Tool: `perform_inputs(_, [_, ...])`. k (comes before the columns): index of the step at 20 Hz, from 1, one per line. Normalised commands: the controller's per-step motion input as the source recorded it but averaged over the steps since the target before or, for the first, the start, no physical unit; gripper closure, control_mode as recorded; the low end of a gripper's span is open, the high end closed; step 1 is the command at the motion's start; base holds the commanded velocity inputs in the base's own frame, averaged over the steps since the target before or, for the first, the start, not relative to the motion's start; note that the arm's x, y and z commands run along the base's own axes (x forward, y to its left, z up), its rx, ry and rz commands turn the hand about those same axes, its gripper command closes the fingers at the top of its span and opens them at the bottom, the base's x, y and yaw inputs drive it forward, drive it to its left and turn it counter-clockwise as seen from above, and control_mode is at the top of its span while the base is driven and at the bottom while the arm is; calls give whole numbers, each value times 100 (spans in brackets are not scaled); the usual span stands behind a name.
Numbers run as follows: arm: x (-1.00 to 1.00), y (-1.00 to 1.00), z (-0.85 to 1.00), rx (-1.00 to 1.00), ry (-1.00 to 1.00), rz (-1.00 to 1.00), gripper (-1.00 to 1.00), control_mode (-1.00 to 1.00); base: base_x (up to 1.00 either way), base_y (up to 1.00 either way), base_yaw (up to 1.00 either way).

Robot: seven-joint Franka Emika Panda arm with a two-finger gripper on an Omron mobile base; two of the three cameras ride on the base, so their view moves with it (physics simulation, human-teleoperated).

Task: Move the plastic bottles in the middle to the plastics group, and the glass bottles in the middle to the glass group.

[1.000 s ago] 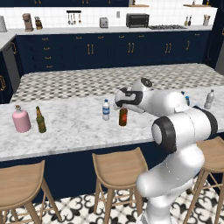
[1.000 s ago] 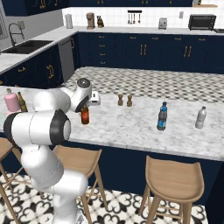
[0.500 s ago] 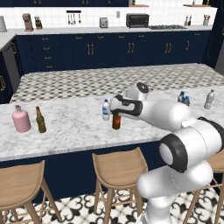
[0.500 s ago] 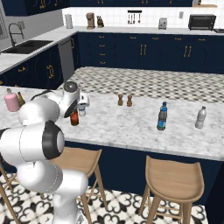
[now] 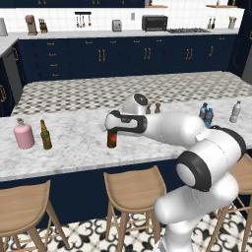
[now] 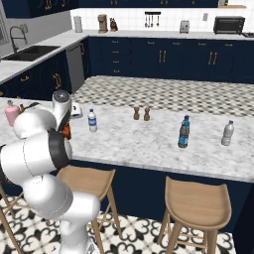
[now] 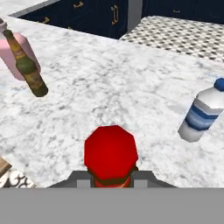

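My gripper (image 5: 112,129) is shut on the neck of the dark red-brown glass bottle (image 5: 112,140), which hangs upright low over the marble counter. Its red cap (image 7: 110,152) sits between my fingers in the hand view. Ahead and to the left stand the pink flask (image 5: 23,136) and the olive-green bottle (image 5: 46,135), also seen as flask (image 7: 12,52) and green bottle (image 7: 27,66). A clear water bottle with a white-blue label (image 6: 92,120) stands just right of the held bottle (image 6: 66,131). A dark blue bottle (image 6: 183,132) and a clear grey bottle (image 6: 227,133) stand far right.
Two brown shakers (image 6: 141,113) stand mid-counter. Wooden stools (image 5: 132,183) line the near edge of the island (image 5: 74,152). Bare marble lies between the held bottle and the green bottle. A sink (image 6: 30,50) lies on the far left counter.
The arm has swung left along the counter with the red-brown bottle in its grip, away from the water bottle and nearer the pink flask and green bottle.
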Motion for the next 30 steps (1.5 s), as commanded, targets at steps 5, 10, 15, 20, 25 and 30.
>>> perform_inputs(5, [6, 79, 0, 3, 0, 13, 100, -100, 0, 0, 0])
perform_inputs(10, [21, 69, 0, 1, 0, 12, 100, -100, 0, 0, 0])
perform_inputs(15, [15, 67, 0, 0, 0, 9, 100, -100, 0, 0, 0])
perform_inputs(20, [18, 51, 0, 0, -3, 6, 100, -100, 0, 0, 0])
perform_inputs(25, [2, 30, 0, 0, -5, 4, 100, -100, 0, 0, 0])
perform_inputs(30, [18, 34, 0, 0, -9, 1, 100, -100, 0, 0, 0])
